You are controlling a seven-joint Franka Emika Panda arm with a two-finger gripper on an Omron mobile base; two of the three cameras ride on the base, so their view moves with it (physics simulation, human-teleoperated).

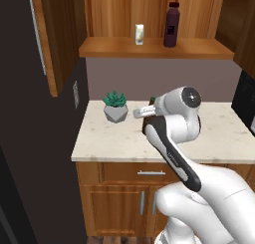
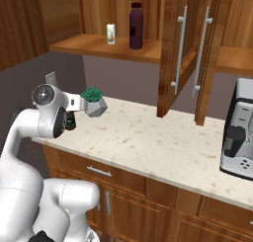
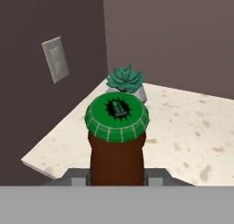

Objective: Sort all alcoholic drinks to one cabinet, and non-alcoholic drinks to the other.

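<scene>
My gripper [image 3: 117,178] is shut on a brown beer bottle [image 3: 117,147] with a green cap, one of the alcoholic drinks. It holds the bottle upright above the counter's left part. From the base views the hand [image 2: 72,118] sits low over the counter [image 1: 124,138], mostly behind the wrist. The non-alcoholic drinks stand on the open upper cabinet's shelf [image 1: 114,50]. They are a small white carton [image 1: 139,34] [image 2: 111,33] and, to its right, a dark purple bottle [image 1: 171,25] [image 2: 136,20].
A potted succulent [image 1: 115,106] [image 3: 125,80] stands on the counter just beyond the held bottle. A wall outlet [image 3: 55,58] is on the dark wall at the left. Open cabinet doors [image 2: 185,53] hang over the counter's middle. A coffee machine [image 2: 239,137] stands at the right.
</scene>
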